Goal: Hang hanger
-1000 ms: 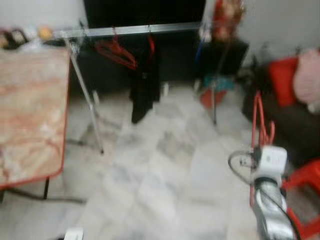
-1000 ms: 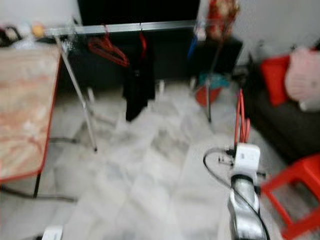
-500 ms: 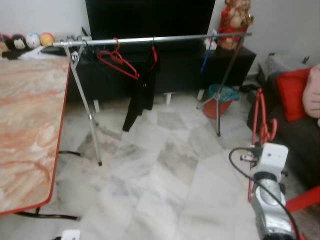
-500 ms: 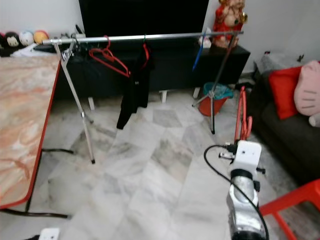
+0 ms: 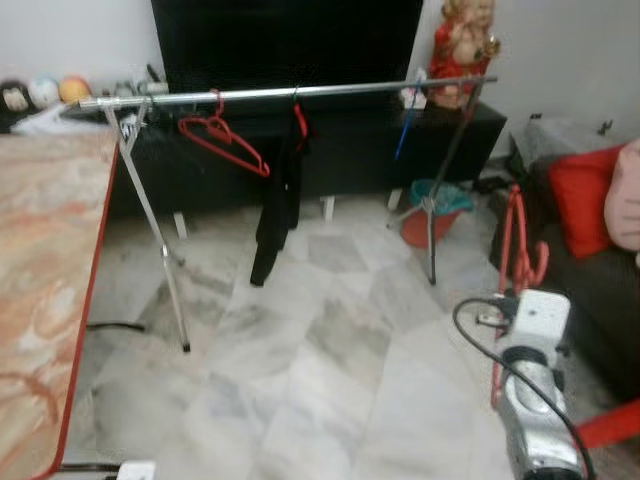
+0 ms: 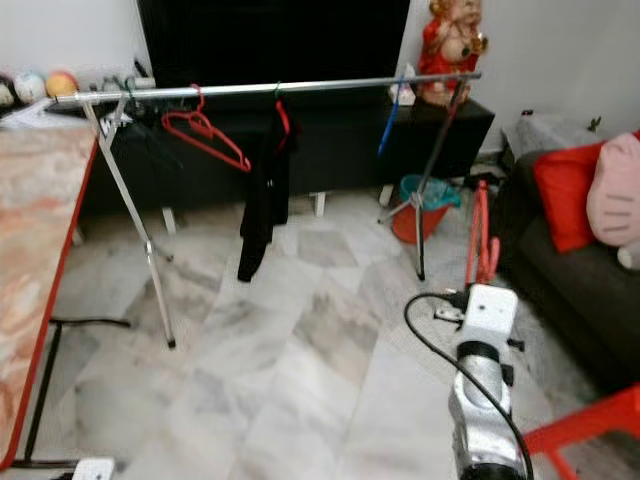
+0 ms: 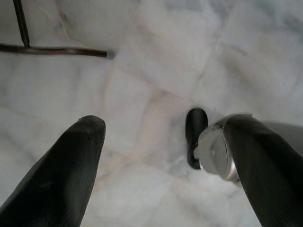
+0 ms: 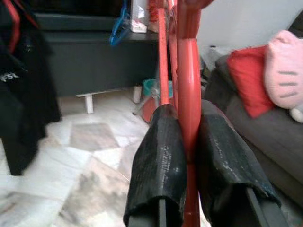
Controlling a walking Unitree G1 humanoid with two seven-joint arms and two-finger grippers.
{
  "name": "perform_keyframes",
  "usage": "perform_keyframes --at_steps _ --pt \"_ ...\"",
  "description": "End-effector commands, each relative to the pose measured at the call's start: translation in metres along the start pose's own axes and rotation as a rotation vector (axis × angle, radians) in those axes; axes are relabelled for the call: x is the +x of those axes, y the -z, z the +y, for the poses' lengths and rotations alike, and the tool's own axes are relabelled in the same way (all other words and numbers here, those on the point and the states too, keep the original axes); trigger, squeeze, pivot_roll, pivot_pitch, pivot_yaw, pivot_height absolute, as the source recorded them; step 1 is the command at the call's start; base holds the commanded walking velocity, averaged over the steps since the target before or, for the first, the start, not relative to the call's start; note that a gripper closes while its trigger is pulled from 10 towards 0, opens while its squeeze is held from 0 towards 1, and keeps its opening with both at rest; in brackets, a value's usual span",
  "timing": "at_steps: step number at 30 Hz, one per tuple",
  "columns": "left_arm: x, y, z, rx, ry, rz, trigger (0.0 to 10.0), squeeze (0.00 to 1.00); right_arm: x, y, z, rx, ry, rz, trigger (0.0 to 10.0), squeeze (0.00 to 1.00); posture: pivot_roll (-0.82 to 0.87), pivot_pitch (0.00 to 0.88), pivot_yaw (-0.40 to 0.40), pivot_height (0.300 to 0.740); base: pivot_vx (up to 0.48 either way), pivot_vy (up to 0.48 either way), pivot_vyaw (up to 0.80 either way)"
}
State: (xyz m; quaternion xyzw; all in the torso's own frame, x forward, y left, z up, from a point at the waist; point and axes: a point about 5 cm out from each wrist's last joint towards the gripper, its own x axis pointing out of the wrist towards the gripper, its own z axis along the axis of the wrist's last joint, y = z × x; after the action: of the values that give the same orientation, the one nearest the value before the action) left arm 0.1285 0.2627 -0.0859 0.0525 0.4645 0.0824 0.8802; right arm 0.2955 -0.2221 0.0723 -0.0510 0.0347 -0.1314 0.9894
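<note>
**Marble floor, rail now nearer – hanger in right grip**

Marble floor runs up to a dark TV unit along the back wall; the rail stands w/ its legs on the tiles in front of it. Vs. half a sec ago the whole view has slid: the table edge sits further left and shows less, so the camera has turned/stepped, not the things. A sec ago it was all blur, now mostly sharp. My read: approach nearly settled, but rail is well apart from the arm, so more walking is needed before any reach.

Right gripper holds the red hanger upright at the robot's right front; fingers pinch its red bar on both sides, same hold as before. Left gripper hangs idle over the floor, fingers spread, nothing between.

On the rail: one bare red hanger towards the left end and a black garment on another, mid-rail. Free stretch of rail to the right of it looks the likeliest spot.

Rest of room: sofa w/ red cushion at right, statue on the unit, small bin by the rail's right leg.
</note>
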Motion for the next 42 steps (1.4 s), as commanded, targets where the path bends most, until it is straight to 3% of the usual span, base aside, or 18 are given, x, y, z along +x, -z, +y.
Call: perform_keyframes --at_steps 1,9,12,19,33,42 --pt "0.001 0.001 -0.008 0.01 0.025 0.01 10.0 0.0 0.0 0.006 -0.012 -0.011 0.023 0.036 10.0 0.0 0.04 0.0 -0.078 0.74 0.262 0.0 0.0" --pt "0.001 0.001 -0.008 0.015 0.028 0.012 10.0 0.0 0.002 0.007 -0.005 -0.007 -0.01 0.042 10.0 0.0 0.03 0.0 -0.077 0.74 0.263 0.0 0.0" --pt "0.001 0.002 -0.008 0.017 0.028 0.014 10.0 0.0 0.0 0.004 0.006 -0.024 -0.092 0.02 10.0 0.0 0.04 0.0 -0.075 0.74 0.265 0.0 0.14" --pt "0.001 0.001 -0.008 0.017 0.028 0.013 10.0 0.0 0.002 0.004 0.004 -0.016 -0.066 0.027 10.0 0.0 0.03 0.0 -0.074 0.74 0.262 0.0 0.75" --pt "0.001 -0.001 -0.007 0.02 0.03 0.012 10.0 0.0 0.006 0.003 0.004 0.01 -0.074 0.034 10.0 0.0 0.02 0.0 -0.06 0.74 0.263 0.0 0.0" --pt "0.002 -0.002 -0.007 0.014 0.027 0.008 10.0 0.0 0.011 -0.002 0.012 0.035 -0.082 0.023 10.0 0.0 0.02 0.0 -0.06 0.74 0.262 0.0 0.0"
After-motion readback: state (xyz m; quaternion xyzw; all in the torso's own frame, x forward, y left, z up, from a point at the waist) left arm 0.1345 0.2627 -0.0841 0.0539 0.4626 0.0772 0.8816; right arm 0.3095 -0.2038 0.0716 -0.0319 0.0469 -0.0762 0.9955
